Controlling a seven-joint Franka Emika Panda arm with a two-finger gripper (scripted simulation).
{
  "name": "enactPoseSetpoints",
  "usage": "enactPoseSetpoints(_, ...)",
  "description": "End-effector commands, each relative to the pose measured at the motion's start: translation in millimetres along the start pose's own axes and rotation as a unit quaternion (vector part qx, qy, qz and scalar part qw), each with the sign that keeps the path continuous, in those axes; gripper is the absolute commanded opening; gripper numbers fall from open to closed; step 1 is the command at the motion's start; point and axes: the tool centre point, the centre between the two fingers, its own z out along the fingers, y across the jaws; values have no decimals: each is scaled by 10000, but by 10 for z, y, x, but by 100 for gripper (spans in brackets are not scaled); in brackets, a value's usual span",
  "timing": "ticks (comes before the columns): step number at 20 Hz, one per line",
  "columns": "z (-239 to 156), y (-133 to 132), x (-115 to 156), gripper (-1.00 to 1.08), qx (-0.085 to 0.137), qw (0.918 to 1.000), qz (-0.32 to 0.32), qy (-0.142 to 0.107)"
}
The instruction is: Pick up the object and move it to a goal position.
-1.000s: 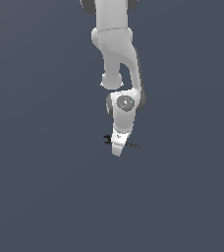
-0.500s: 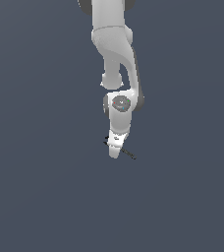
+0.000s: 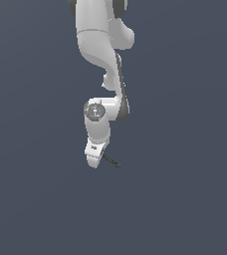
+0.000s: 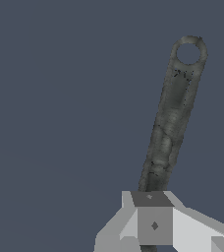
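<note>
The object (image 3: 112, 162) is a thin black rod that sticks out from the white gripper (image 3: 95, 159) towards the exterior view's right. The gripper hangs at the end of the white arm (image 3: 101, 55) and is shut on the rod partway along. In the wrist view the object (image 4: 170, 118) is a dark grey flat shaft with a ring-shaped end (image 4: 188, 50), running out from between the grey and white fingers (image 4: 154, 224). The gripped part is hidden by the fingers. No goal marker shows.
A plain dark blue-grey background (image 3: 185, 199) fills both views around the arm. No other objects, containers or edges show.
The gripper has moved towards the exterior view's left and a little lower. The black rod has moved with it, still sticking out on the right side of the gripper.
</note>
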Motion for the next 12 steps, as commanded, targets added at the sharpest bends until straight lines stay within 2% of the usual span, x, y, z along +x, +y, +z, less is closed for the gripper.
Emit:
enactPoseSetpoints(1,51,161,-377,-100,39,9999,120,-50)
enactPoseSetpoints(6,41,390,-648,-100,39,9999,125,-51)
enactPoseSetpoints(12,36,527,-797,-100,39,9999,127,-52)
